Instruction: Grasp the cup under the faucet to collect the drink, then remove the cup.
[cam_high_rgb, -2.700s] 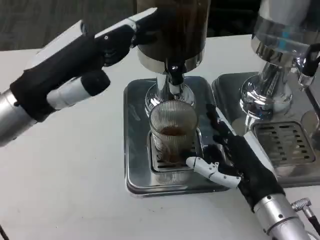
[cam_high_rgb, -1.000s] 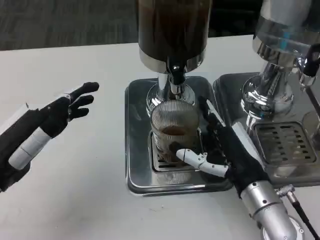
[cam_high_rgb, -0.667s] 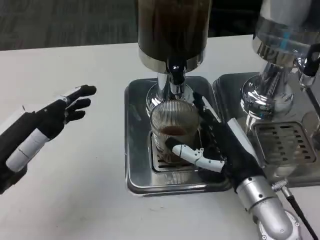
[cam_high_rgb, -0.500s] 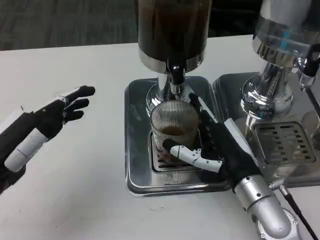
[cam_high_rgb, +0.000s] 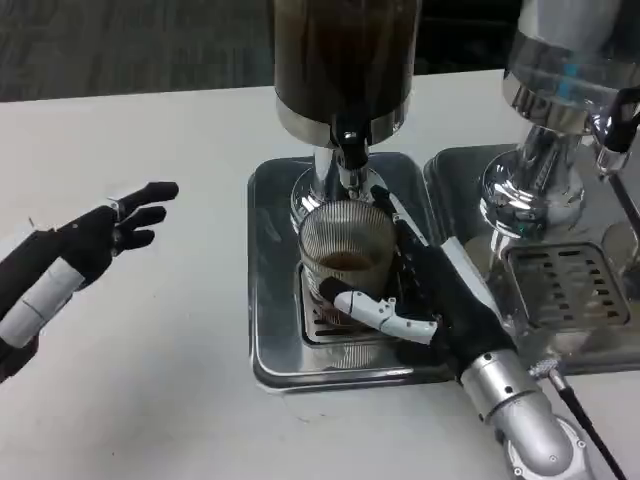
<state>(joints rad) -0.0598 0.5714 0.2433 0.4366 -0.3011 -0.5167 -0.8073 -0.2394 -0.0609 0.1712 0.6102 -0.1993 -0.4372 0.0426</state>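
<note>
A ribbed glass cup (cam_high_rgb: 345, 255) with a little brown drink in it stands on the drip grate, right under the black faucet (cam_high_rgb: 348, 150) of the dark drink dispenser (cam_high_rgb: 345, 60). My right hand (cam_high_rgb: 435, 295) reaches around the cup from the right: its thumb (cam_high_rgb: 380, 312) lies across the cup's lower front, while its fingers (cam_high_rgb: 400, 232) stand open along the cup's right and back side. My left hand (cam_high_rgb: 90, 245) hovers over the white table far to the left, fingers spread, holding nothing.
The cup's dispenser stands on a steel drip tray (cam_high_rgb: 268, 300). A second dispenser (cam_high_rgb: 560, 120) with its own steel tray (cam_high_rgb: 570, 290) stands close on the right, beside my right forearm. White table (cam_high_rgb: 150, 390) lies open at the left and front.
My left hand has left the dispenser top and dropped back to the left over the table. My right hand has moved in with its thumb and fingers open around the cup.
</note>
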